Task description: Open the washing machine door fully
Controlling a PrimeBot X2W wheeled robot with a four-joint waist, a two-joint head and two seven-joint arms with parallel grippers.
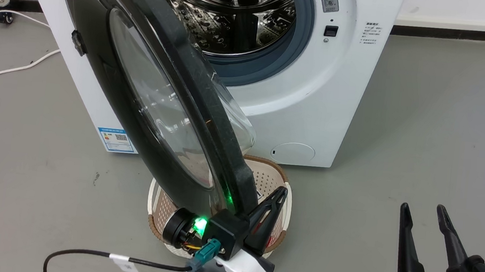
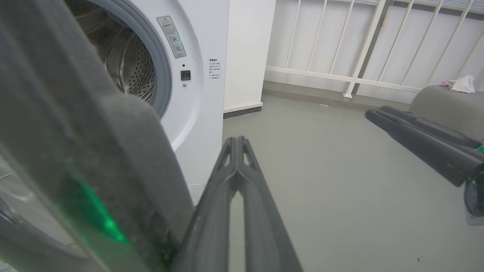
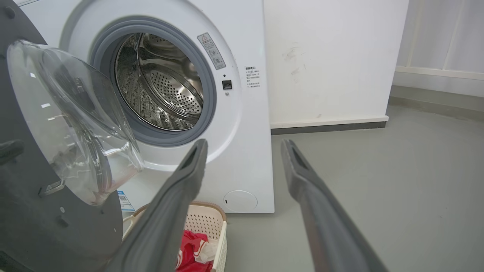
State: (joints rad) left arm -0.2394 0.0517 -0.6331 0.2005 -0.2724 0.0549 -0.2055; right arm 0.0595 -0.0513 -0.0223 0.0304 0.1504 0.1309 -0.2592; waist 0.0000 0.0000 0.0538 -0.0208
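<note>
- The washing machine door (image 1: 156,100) stands swung out from the washing machine (image 1: 319,94); its black rim lies just left of the left gripper (image 1: 280,193), whose fingers are pressed together with nothing between them.
- A cream basket (image 3: 213,221) beneath those fingers holds red cloth (image 3: 189,245).
- The right gripper (image 1: 422,209), fingers spread and holding nothing, stands well apart over grey floor (image 1: 428,128).

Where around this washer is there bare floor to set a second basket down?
Free: the grey floor right of the white front-loading washing machine, up to the open right gripper. Crowded: in front, where the round black glass-centred door, cream perforated laundry basket and shut left gripper bunch together. White cables cross the left floor.
</note>
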